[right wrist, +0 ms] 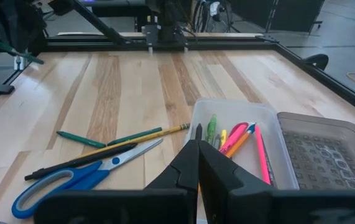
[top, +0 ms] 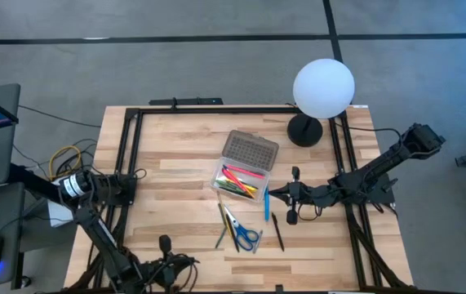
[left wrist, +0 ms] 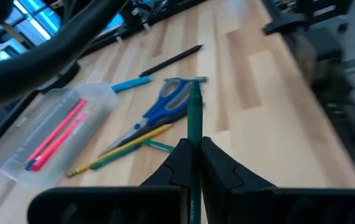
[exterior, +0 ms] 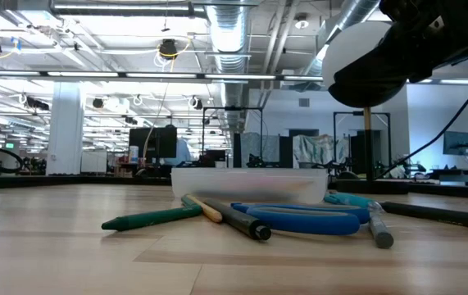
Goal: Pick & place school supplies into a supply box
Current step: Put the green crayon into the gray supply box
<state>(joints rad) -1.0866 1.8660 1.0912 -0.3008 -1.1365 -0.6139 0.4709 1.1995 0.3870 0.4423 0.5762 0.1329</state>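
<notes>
The job is partly done: the clear plastic supply box (top: 215,183) sits mid-surface with its grey dotted lid (top: 250,149) swung open toward 1 o'clock, and several slim pink, orange, yellow and green pens (right wrist: 239,140) already lie inside. Still loose on the pale wooden surface (top: 175,180), at 5 to 7 o'clock of the box, are blue-handled metal scissors (top: 246,238), a thin blue pen (top: 266,204), a black pen (top: 279,232), a yellow pencil (right wrist: 146,138) and a short green pencil (right wrist: 81,139). The left gripper (left wrist: 193,152), at 7 o'clock, has its fingers clamped on a slender green pencil (left wrist: 194,118). The right gripper (right wrist: 198,149), at 4 o'clock beside the box, has its fingers pressed together.
</notes>
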